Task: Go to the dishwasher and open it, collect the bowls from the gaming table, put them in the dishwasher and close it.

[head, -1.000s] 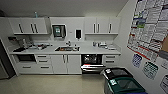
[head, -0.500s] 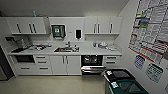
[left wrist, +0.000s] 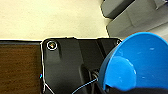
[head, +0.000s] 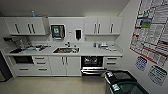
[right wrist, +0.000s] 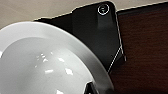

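Note:
The dishwasher stands open under the white counter, to the right of the sink, its door dropped forward and its dark racks showing. In the left wrist view a bright-blue bowl hangs over the pale floor, with my left gripper shut on its rim. In the right wrist view a glossy white bowl is held the same way by my right gripper. The gaming table is out of view.
A green bin with a black lid stands at the lower right, close to the dishwasher door. Posters cover the right wall. A sink sits mid-counter and a built-in oven is at the left. Pale floor lies ahead.
The whole kitchen view has shifted slightly and grown a little nearer as the camera moved. The dishwasher door stays open.

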`<state>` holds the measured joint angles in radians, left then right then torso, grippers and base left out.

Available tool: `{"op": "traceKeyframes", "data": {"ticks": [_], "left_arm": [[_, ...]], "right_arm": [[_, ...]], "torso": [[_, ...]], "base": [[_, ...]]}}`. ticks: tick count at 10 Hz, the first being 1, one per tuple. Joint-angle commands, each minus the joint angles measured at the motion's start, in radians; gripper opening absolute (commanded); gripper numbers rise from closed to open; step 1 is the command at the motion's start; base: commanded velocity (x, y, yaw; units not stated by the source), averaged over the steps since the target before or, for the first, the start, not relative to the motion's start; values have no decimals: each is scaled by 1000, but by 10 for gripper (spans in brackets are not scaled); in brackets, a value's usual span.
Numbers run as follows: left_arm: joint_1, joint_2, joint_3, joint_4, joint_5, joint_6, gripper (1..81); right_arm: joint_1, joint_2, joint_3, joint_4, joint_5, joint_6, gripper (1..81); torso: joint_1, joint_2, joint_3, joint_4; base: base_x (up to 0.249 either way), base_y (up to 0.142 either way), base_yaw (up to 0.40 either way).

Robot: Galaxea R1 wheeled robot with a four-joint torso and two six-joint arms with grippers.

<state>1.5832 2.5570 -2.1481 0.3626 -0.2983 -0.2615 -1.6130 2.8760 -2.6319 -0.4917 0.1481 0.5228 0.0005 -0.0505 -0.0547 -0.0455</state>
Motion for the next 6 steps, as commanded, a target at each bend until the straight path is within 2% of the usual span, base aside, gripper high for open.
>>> {"op": "traceKeyframes", "data": {"ticks": [1,6], "left_arm": [[-39,-29,10,3,25,1,10],[-41,-29,11,3,25,1,10]], "right_arm": [[40,-19,3,-4,-35,-1,10],[40,-19,3,-5,-35,-1,10]], "torso": [[0,0,0,0],[0,0,0,0]], "base": [[86,0,0],[110,0,0]]}}
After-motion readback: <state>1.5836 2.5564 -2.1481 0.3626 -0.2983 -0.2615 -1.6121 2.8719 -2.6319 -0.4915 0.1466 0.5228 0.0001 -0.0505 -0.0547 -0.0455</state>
